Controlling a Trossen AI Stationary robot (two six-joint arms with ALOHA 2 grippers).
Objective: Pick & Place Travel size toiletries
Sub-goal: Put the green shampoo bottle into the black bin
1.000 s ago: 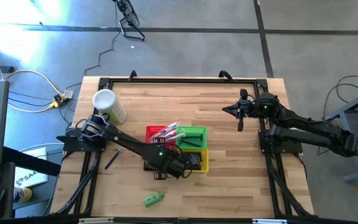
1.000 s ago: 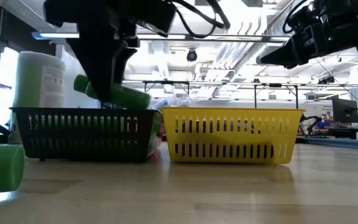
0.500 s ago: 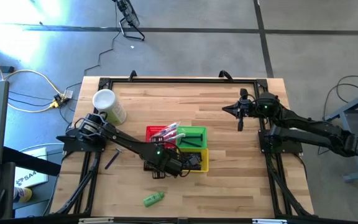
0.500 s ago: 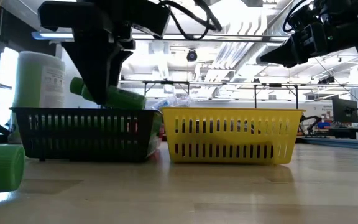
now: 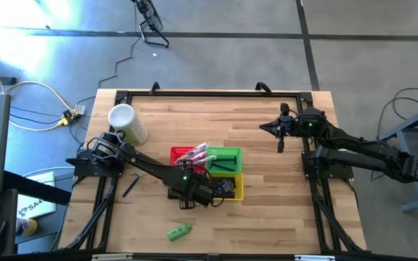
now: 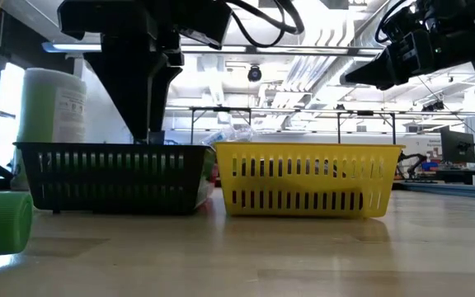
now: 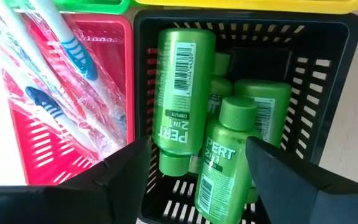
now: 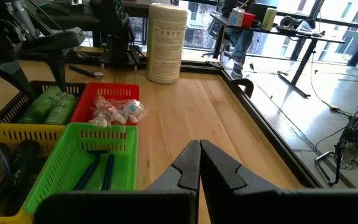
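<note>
Two arms: left gripper spread over black basket, right gripper closed, raised.

Under the left gripper, the green bottles in the black basket read "PERT 2 IN 1"; one adds "COMPLETE" beside a barcode.

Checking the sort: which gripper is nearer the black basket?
Left. The left gripper hangs open right above the black basket; the right gripper waits shut, far across the table.
</note>
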